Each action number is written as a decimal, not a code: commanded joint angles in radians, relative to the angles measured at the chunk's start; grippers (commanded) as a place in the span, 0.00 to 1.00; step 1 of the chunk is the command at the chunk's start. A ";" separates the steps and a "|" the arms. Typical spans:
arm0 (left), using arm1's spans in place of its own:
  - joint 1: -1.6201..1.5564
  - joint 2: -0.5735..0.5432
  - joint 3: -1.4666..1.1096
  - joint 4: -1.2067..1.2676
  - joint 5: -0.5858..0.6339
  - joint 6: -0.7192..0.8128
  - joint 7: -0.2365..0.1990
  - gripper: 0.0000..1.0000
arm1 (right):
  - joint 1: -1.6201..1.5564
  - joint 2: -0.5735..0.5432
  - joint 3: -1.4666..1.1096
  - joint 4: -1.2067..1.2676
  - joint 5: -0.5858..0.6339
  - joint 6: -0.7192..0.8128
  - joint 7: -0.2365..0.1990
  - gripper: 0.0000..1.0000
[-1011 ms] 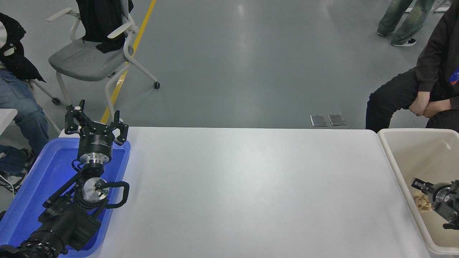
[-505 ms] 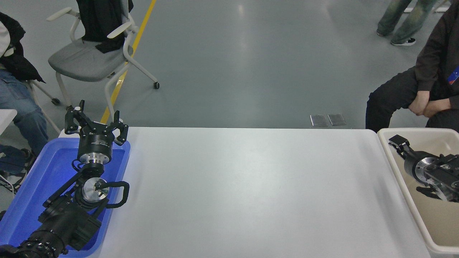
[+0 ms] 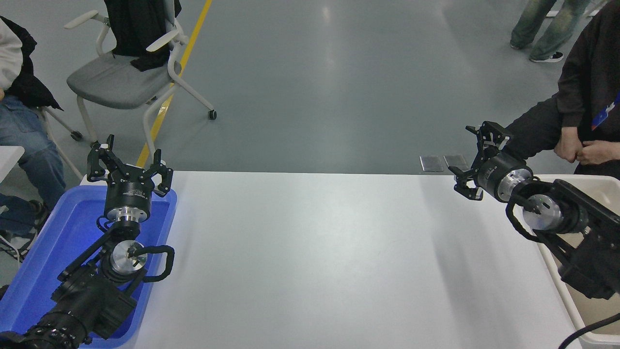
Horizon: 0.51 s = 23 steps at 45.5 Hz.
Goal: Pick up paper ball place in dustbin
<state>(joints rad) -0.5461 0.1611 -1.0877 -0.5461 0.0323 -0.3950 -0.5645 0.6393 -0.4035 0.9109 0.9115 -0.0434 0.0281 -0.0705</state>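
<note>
We are holding our right gripper [image 3: 477, 160] up above the far right corner of the white surface [image 3: 315, 257], its fingers [image 3: 487, 133] spread apart with nothing between them. It is pointing away from us and a little leftward, with the right arm [image 3: 566, 228] trailing back from it toward the lower right.

The dustbin [image 3: 588, 182] is sitting just behind and to the right of this gripper, under the arm, at the surface's right edge. Our arm is covering much of the tub's inside, and in what remains visible we are not seeing the paper ball, so we cannot tell where it is lying.

Well apart from the right gripper, far off to its left, we are keeping our left gripper [image 3: 128, 167] parked with its fingers [image 3: 99, 160] also splayed open and empty. It is hovering over the far end of a blue tray [image 3: 53, 252] that is sitting at the surface's left edge.

Just beyond the right gripper a seated person [image 3: 581, 106] in dark clothes is resting both hands together near the knees. Past the left gripper a grey chair [image 3: 121, 82] is standing on the floor, and another person [image 3: 24, 121] in jeans is sitting at the left edge.
</note>
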 commanded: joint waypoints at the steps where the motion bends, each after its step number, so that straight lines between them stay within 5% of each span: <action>1: 0.000 0.000 0.000 0.000 0.000 -0.001 0.000 0.99 | -0.050 0.100 0.094 -0.019 0.229 0.183 0.017 1.00; 13: 0.002 0.003 0.000 0.000 0.000 0.001 0.000 0.99 | -0.090 0.206 0.097 -0.308 0.388 0.458 0.017 1.00; 23: 0.002 0.000 -0.001 0.000 0.000 -0.001 0.000 0.99 | -0.122 0.210 0.088 -0.370 0.399 0.506 0.015 1.00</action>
<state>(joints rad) -0.5455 0.1613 -1.0877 -0.5461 0.0322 -0.3952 -0.5645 0.5492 -0.2279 0.9964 0.6512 0.2940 0.4256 -0.0555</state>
